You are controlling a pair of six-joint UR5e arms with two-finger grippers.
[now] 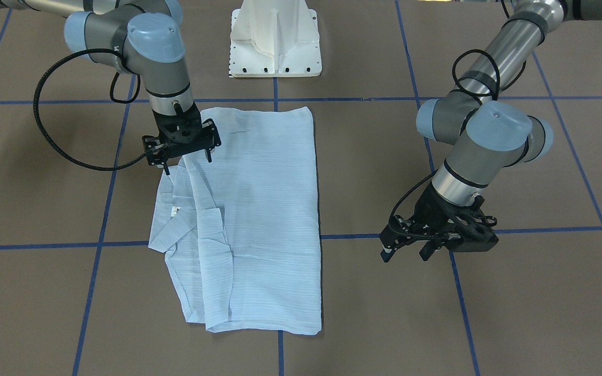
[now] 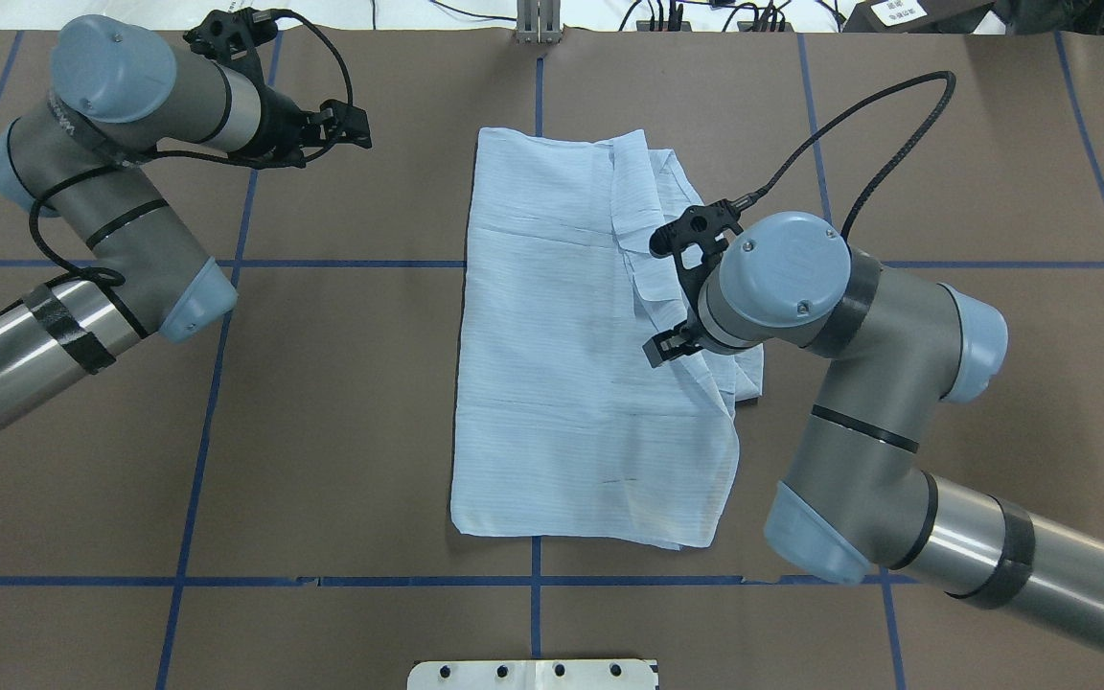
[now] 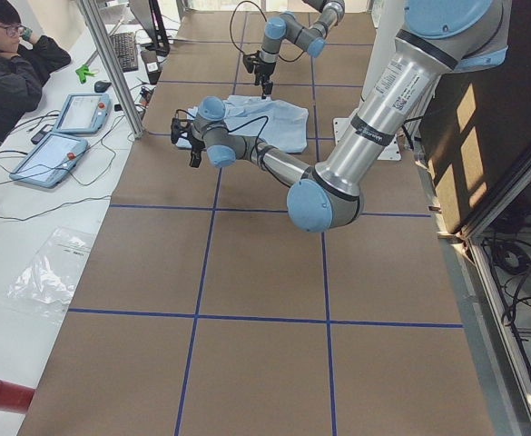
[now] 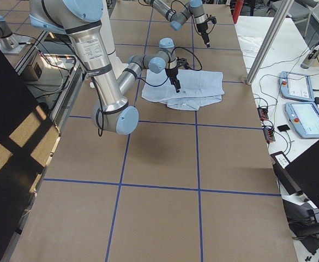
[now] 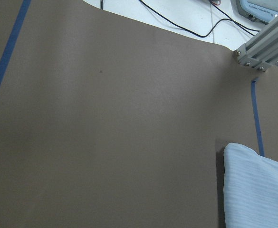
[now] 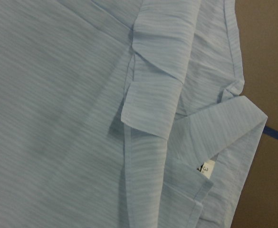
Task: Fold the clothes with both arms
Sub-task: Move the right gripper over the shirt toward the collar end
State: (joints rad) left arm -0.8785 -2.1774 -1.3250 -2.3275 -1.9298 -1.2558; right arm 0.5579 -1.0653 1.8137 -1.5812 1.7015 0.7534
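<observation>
Thin light blue striped shirt [image 1: 259, 209] was folded lengthwise; cross folds apparently remained.
It lay flat on the brown table [image 1: 489, 313]. The black right gripper [image 1: 188, 163] hung wide open, empty, over the shirt's rumpled collar-side edge. The black left gripper [image 1: 405, 256], also open, was well clear of its straight edge.

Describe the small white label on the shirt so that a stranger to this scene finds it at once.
On the brown table with blue tape lines, a light blue shirt lies folded. On its crumpled side near the right gripper, beside the collar, sits the label: the only white, unstriped patch on the fabric.
</observation>
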